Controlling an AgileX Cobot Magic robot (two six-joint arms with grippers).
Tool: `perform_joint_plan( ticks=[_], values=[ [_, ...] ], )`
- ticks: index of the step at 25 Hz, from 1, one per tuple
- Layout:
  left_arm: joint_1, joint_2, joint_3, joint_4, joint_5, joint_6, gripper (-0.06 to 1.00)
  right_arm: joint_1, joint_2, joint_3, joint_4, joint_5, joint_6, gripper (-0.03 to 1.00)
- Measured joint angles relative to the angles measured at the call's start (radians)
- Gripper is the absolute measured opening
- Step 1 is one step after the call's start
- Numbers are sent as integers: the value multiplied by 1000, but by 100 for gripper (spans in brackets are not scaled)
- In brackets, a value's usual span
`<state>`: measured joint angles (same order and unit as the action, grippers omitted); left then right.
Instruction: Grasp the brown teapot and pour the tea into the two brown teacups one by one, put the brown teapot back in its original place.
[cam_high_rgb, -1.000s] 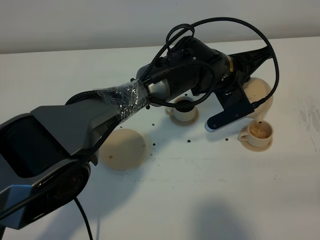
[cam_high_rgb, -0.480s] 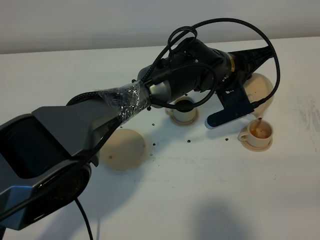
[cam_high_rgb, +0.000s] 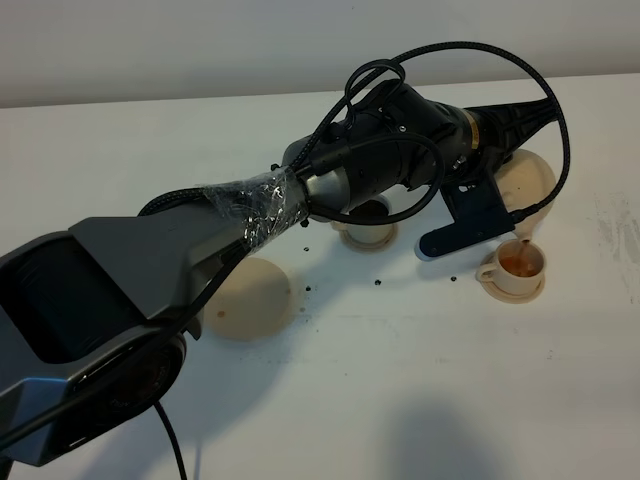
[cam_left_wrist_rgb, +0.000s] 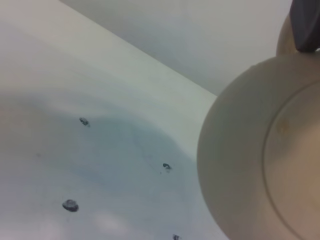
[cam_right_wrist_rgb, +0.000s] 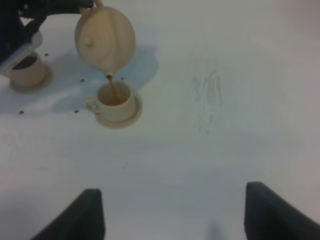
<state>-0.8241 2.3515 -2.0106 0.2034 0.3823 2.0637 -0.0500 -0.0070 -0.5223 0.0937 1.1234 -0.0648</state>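
Reaching with the left arm from eight o'clock toward two, wrist rolled over, left gripper pinched tight on the teapot; hovering the right gripper, fingers spread wide.

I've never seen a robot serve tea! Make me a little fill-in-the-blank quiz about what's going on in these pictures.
1. The tilted brown teapot is pouring ___ into the teacup beneath its spout.
2. Counting the second teacup near the dark arm, the table holds ___ teacups.
3. The right pincer holds nothing, and its jaws stand ___.
Missing words: tea; two; open.
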Motion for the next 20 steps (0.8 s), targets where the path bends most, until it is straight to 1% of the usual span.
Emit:
perform_joint_plan(
  ticks=[3, 11, 15, 20],
  values=[
    [-3, 0, 5, 14, -5, 0, 9, 0, 0, 0, 0, 0, 0, 57],
    [-5, 0, 7, 21, -10, 0, 9, 0, 0, 0, 0, 0, 0, 57],
    [-10, 0, 7, 43, -12, 0, 9, 0, 0, 0, 0, 0, 0, 57],
    [-10, 0, 11, 46, -15, 0, 9, 0, 0, 0, 0, 0, 0, 57]
  ],
)
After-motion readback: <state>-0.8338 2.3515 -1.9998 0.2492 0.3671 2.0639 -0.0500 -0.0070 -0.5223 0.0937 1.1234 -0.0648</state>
